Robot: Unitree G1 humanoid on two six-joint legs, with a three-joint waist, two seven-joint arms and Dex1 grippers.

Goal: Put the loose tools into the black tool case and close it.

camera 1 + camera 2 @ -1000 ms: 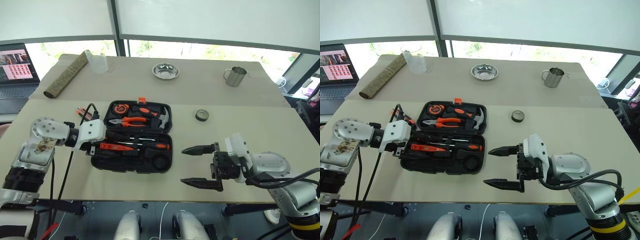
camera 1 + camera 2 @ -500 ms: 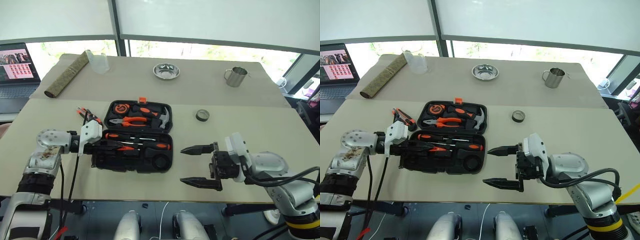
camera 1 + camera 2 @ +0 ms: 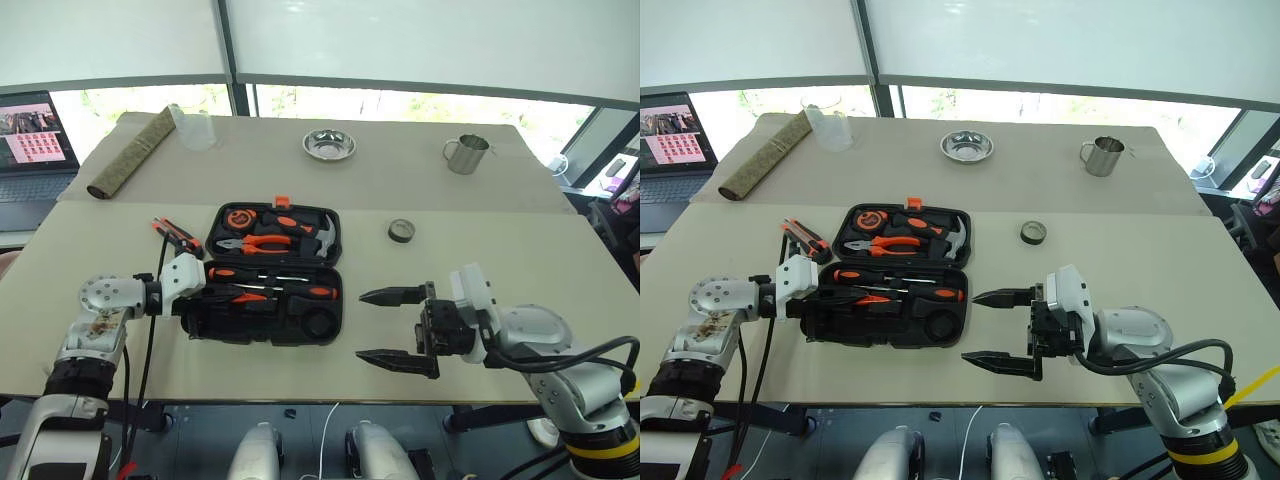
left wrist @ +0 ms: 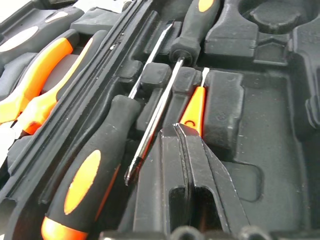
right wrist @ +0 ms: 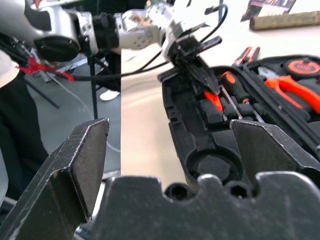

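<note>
While the black tool case (image 3: 268,272) lies open on the tabletop (image 3: 480,215), the left claw (image 4: 186,137) sits pressed shut inside its near half, tips closed together right at the small orange screwdriver (image 4: 194,109) lying in its slot; whether they pinch it I cannot tell. Two black-and-orange screwdrivers (image 4: 90,170) rest in the slots beside it, their shafts running alongside each other. Orange-handled pliers (image 3: 258,243) and a hammer (image 3: 322,236) fill the far half of the case. An orange-black utility knife (image 3: 172,234) lies loose on the tabletop just off the case's far left corner, and a small black tape roll (image 3: 401,230) sits apart to the case's right. The right claw (image 3: 392,327) hovers wide open and holding nothing near the case's right end, pointing toward it. Farther back stand a steel bowl (image 3: 329,144), a metal mug (image 3: 464,153) and a rolled mat (image 3: 130,151).
</note>
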